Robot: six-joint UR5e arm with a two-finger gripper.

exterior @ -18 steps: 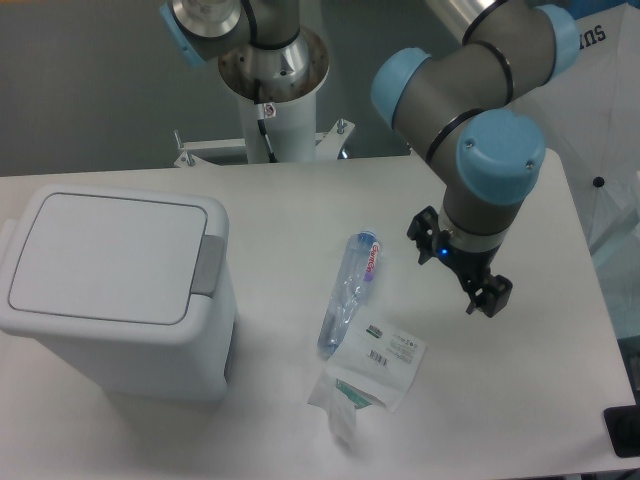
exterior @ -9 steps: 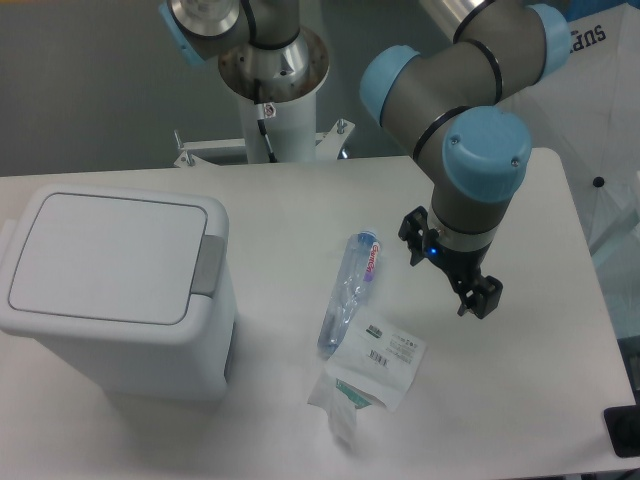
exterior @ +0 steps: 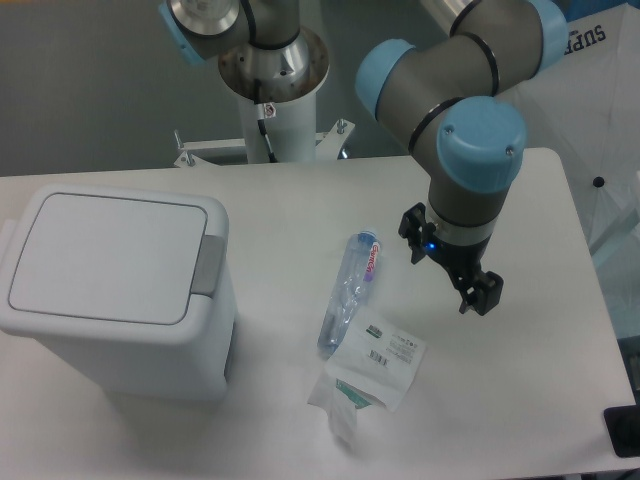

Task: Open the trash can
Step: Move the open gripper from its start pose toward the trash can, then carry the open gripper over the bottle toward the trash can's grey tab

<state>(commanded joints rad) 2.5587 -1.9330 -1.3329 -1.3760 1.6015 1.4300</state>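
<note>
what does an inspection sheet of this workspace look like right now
surface: white table, bare at the right and front edges
job's things: trash can at the left, lid shut flat, grey latch tab on its right side, untouched
clutter: clear bottle lying on its side mid-table; plastic packet just in front of it, near or touching the bottle's lower end
grippers: gripper hangs over the table right of the bottle, far from the can, holding nothing; open
cables: one dark cable on the arm's white pedestal
surroundings: grey wall behind; white sheeting at the right; dark object at the lower right corner
</note>
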